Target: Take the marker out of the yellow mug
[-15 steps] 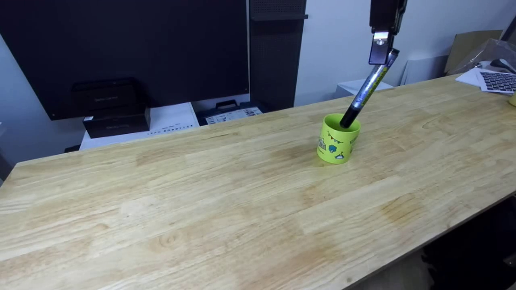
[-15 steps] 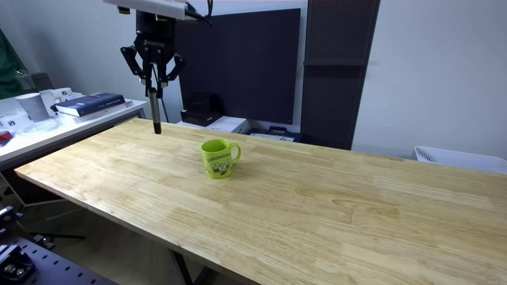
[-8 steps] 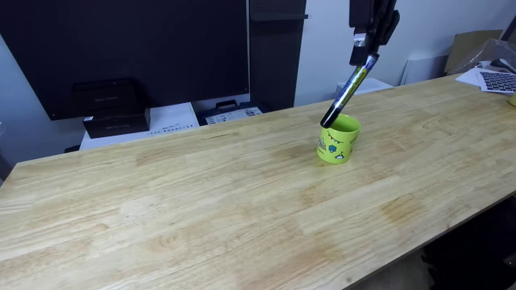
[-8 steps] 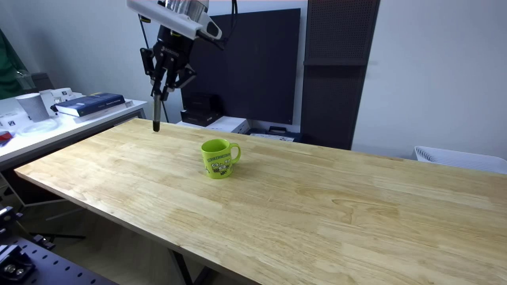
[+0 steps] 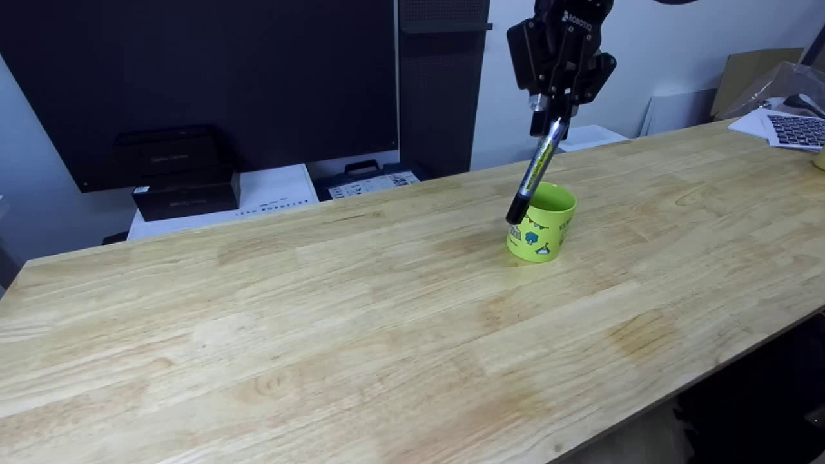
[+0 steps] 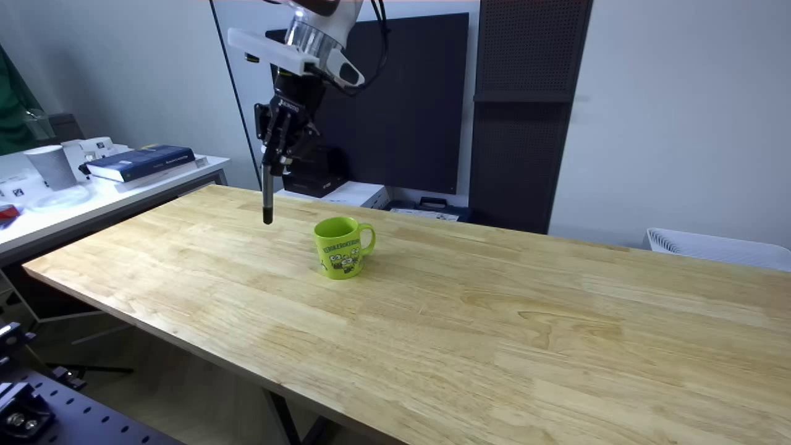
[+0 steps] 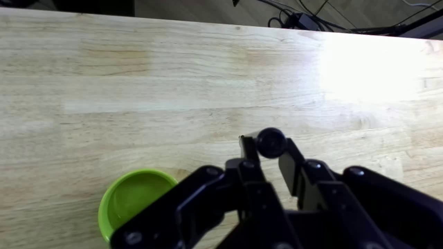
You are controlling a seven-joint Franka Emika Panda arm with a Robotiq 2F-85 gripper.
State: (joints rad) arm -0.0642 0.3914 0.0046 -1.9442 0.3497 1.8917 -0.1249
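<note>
Aloft, end effector [image 5: 551, 129] grips marker [image 5: 536, 174]; wrist view: yellow mug [image 7: 131, 197] partly covered, perhaps cropped.

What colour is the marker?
The marker has a silvery barrel with yellow marking and a black lower end; it shows best in an exterior view.

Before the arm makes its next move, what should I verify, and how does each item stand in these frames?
1. Hand shut on the marker: ok.
2. Marker out of the yellow mug: ok, the wrist view shows it beside the mug.
3. Yellow mug upright on the table: ok.
4. Marker set down: not ok, the hand holds it above the table.
5. Grip firm enough not to slip: cannot tell from these frames.
</note>
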